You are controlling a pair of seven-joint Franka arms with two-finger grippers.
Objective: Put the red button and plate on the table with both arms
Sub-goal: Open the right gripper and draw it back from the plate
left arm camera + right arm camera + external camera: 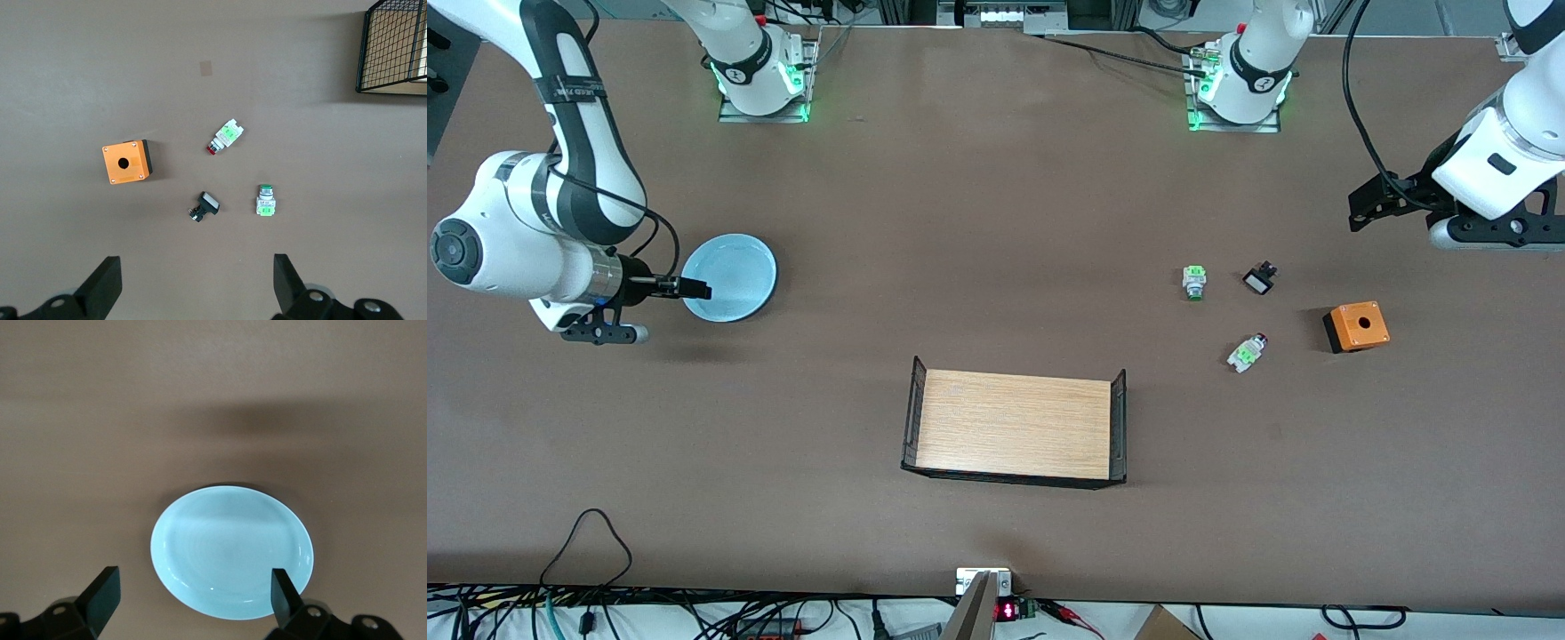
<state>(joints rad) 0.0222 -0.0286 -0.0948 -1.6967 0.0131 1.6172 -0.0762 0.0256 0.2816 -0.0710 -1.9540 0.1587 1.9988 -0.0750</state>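
A wide brown table is seen from above, with two white robot arms reaching in from their bases. The pale-blue plate lies flat on the table toward the right arm's end. The right gripper is well above the plate, its fingers spread apart with nothing held between them; in the right wrist view the plate is seen resting free on the surface. The red button lies on its side on the table toward the left arm's end, near a green-capped button, a small black switch and an orange box. The left gripper is held above this group, fingers apart and empty. A wood-floored wire tray sits nearer the front camera. A risk is judged: the plate's rim could be clipped and the plate dragged if the right gripper is moved low.
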